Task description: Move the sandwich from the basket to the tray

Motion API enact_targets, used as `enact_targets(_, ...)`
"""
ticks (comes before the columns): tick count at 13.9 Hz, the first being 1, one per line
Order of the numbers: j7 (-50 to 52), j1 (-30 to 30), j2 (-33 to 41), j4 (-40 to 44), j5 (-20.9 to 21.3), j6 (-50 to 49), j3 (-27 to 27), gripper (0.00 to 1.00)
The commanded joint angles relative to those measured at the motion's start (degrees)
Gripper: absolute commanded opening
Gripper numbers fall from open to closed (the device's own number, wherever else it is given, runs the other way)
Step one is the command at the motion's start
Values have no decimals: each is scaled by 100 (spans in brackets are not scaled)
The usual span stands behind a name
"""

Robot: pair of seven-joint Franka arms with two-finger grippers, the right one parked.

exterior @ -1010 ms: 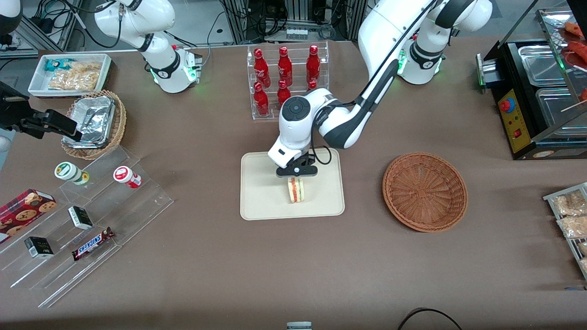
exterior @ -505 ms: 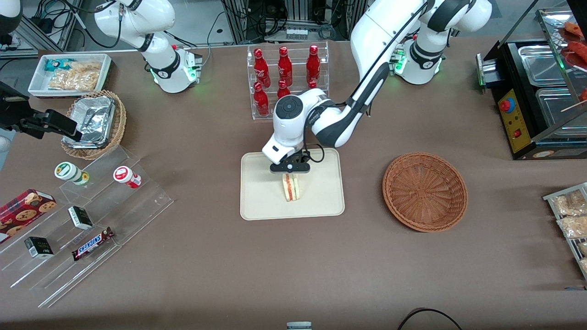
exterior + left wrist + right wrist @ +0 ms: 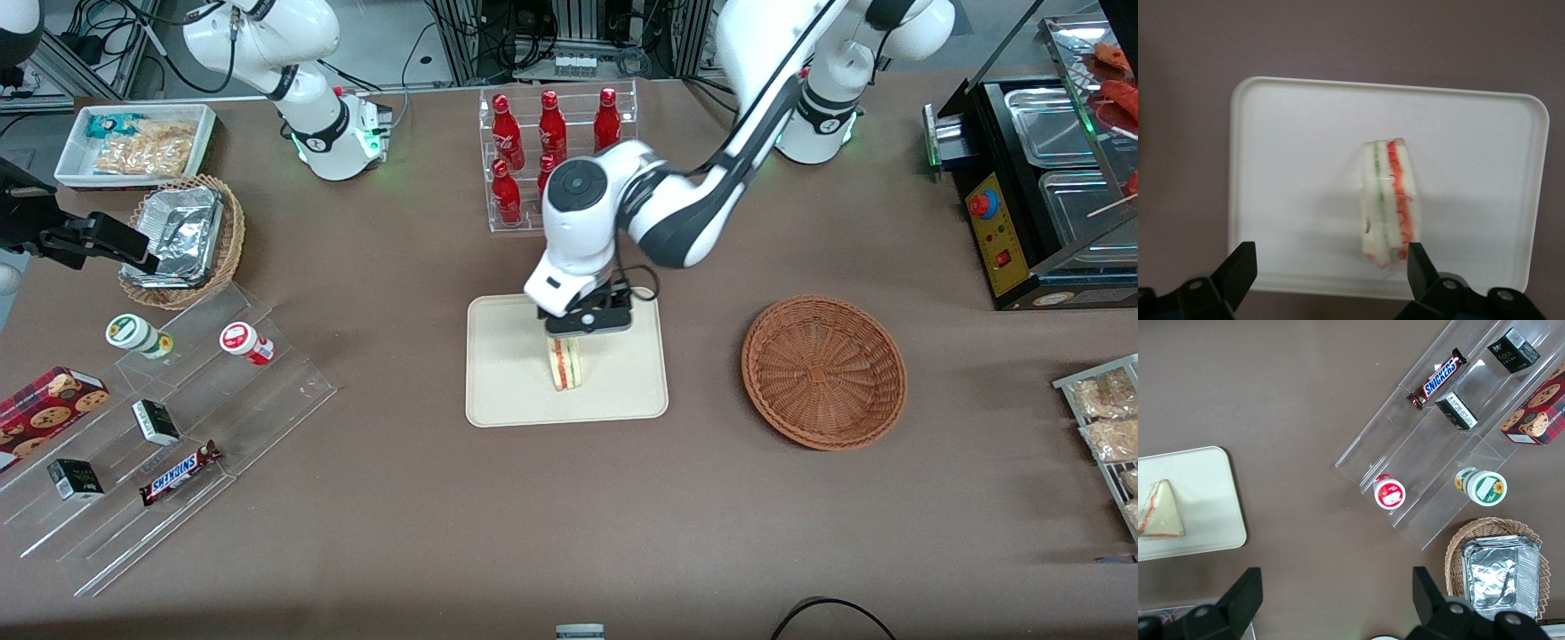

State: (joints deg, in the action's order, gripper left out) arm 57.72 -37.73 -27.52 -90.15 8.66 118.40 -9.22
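Front view shows the gripper (image 3: 582,331) hanging above the tray (image 3: 507,391), over the half of it farther from the camera, with the sandwich (image 3: 565,363) directly beneath and slightly nearer the camera. The sandwich stands on its edge near the middle of the tray, its red and green filling stripes facing up. In the left wrist view the two fingers (image 3: 1237,269) are spread wide apart, well clear of the sandwich (image 3: 1388,200), which sits alone on the tray (image 3: 1291,140); one fingertip seems to overlap the sandwich's corner in that view, though contact there looks unlikely since the gripper appears raised. The basket (image 3: 824,371) lies on the brown tabletop toward the working arm's end, well apart from the tray, holding nothing. The right wrist view catches the sandwich (image 3: 1161,511) as a pale wedge near one rounded corner of the tray (image 3: 1218,520). A clear rack of red bottles (image 3: 551,142) stands farther from the camera than the tray.
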Motion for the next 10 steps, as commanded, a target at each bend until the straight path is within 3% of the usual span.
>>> enact_targets(1, 108, 334, 772, -187, -181, -841, -1, 100)
enact_targets(4, 64, 888, 1440, -178, -207, -1660, -1, 100)
enact_targets(7, -23, 1599, 1976, -134, -540, -2311, 8, 100)
enact_targets(10, -1065, 2320, 2434, -126, -848, -2898, 8, 100)
